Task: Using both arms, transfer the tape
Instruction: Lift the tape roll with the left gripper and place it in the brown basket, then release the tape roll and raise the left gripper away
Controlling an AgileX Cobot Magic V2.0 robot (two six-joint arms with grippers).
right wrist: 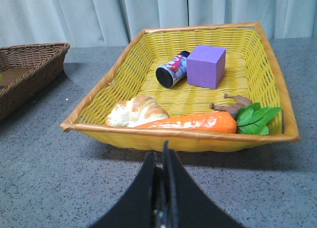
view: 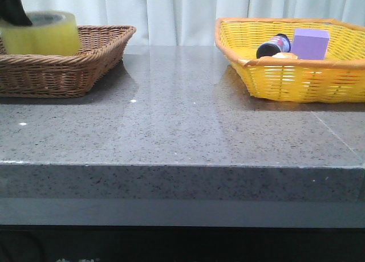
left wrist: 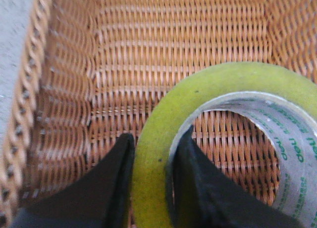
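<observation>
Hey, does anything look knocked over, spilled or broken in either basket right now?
Nothing spilled or broken. The dark bottle lies on its side in the yellow basket; the tape hangs partly in the brown basket, gripped by the left gripper.

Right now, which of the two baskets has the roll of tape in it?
The brown wicker basket, on the robot's left. The tape hangs there with the left gripper clamped on its wall. The yellow basket holds other items.
</observation>
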